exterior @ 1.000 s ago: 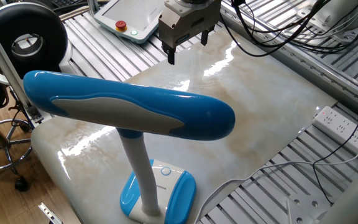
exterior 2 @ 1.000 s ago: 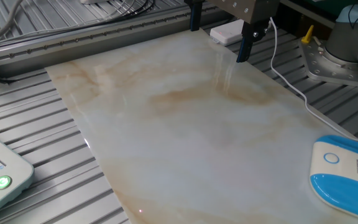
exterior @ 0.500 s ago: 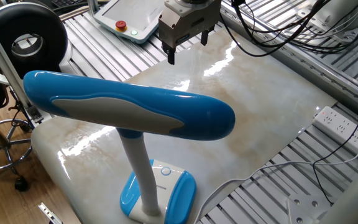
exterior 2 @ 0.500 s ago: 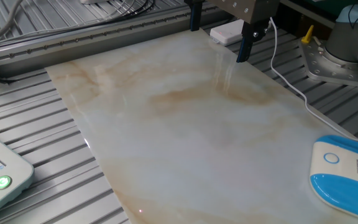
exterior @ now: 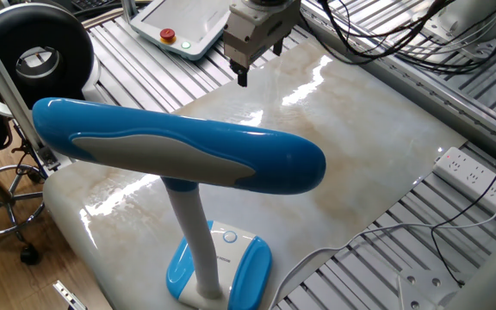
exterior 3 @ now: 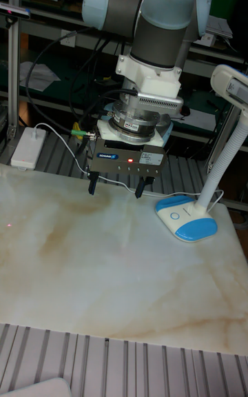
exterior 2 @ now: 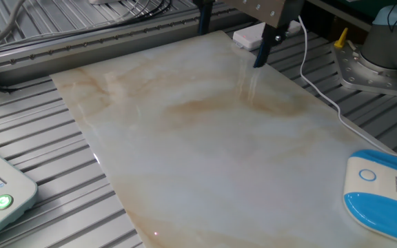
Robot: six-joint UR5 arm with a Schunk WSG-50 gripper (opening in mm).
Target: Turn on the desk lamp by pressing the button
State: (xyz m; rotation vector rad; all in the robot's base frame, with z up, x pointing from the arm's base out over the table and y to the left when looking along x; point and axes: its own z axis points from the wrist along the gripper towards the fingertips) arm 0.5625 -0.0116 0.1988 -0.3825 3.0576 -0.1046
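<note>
The desk lamp stands at the near corner of the marble slab, its long blue head [exterior: 179,151] with the grey-white inlay over a white stalk [exterior: 195,241] and a blue-and-white base [exterior: 248,267]. The button [exterior: 230,236] is a small white disc with a light-blue ring on the base's white panel; it also shows in the other fixed view [exterior 2: 369,175] and in the tall fixed view [exterior 3: 174,216]. My gripper [exterior: 259,62] [exterior 2: 231,31] [exterior 3: 115,189] hangs above the slab's far side, well away from the base. It is open with nothing between its fingers.
A white pendant with a red button [exterior: 169,34] lies on the slatted table beyond the slab, its green light [exterior 2: 3,202] lit. A power strip [exterior: 468,168] and cables [exterior: 386,232] lie at the right. A white adapter [exterior 3: 26,145] sits at the back left.
The gripper has turned about its wrist and shifted a little sideways over the slab's far side. The lamp has not moved.
</note>
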